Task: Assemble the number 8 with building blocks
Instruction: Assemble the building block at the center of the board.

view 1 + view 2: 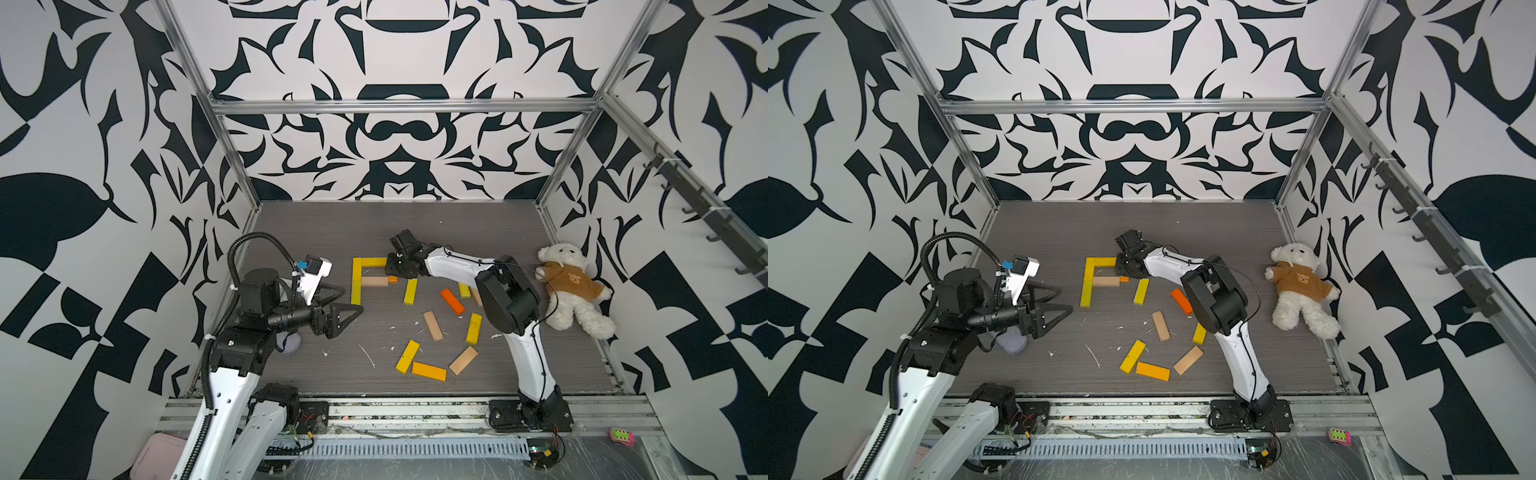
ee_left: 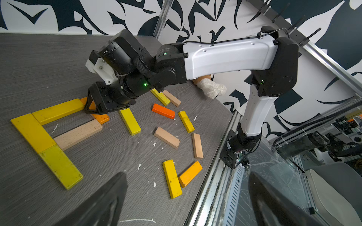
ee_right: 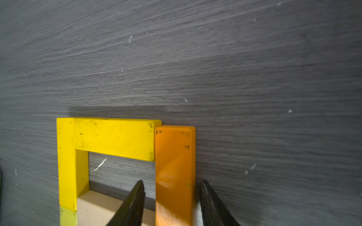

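The building blocks form a partial figure on the grey table (image 1: 316, 232): a yellow top block (image 3: 113, 139), a yellow left block (image 1: 356, 270) with a yellow-green one (image 1: 356, 293) below it, and a tan crossbar (image 1: 375, 281). An orange block (image 3: 175, 156) lies flat on the right side, its end against the top block. My right gripper (image 3: 172, 182) straddles this orange block, open, with a gap at each finger. In both top views it (image 1: 388, 270) (image 1: 1119, 270) covers most of that block. My left gripper (image 1: 352, 300) (image 2: 187, 174) hovers open and empty, left of the figure.
Loose blocks lie scattered right of and in front of the figure: yellow (image 1: 410, 291), red-orange (image 1: 452, 301), tan (image 1: 432, 326), yellow (image 1: 407, 356), orange (image 1: 429, 371), tan (image 1: 463, 360). A white teddy bear (image 1: 571, 286) lies at the right wall.
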Robot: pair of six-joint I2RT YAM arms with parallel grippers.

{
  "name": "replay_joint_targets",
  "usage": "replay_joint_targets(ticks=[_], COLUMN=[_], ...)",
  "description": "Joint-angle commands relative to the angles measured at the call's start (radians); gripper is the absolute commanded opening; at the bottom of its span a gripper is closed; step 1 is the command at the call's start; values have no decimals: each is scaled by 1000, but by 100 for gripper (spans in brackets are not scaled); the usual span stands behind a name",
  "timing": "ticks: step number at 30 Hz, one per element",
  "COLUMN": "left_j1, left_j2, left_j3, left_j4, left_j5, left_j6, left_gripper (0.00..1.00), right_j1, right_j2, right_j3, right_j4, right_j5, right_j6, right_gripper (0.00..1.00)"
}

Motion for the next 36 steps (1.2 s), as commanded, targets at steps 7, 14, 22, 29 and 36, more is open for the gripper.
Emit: replay_joint_targets(ticks=[7,14,22,29,36], left_j1=[3,3,4,4,4], left_j2=[-2,10,26,19,4], left_j3=[-22,-24,-22,-21,-21], left_j4=[12,12,11,10,12], left_j5=[13,1,-1,-1,5], left_j6=[11,11,9,9,6], left_gripper=[99,99,99,99,99], right_j1=[-6,-6,1,18,38], right_j2=[-116,-250,-408,-464,-408], right_j3=[-23,-131,-305,-405,-404], right_j4=[111,77,4,-44,-42], right_j5=[-73,-39,51,134,142], right_j6=[-87,-129,-101,-65,-45], right_gripper=[58,59,50,49,48])
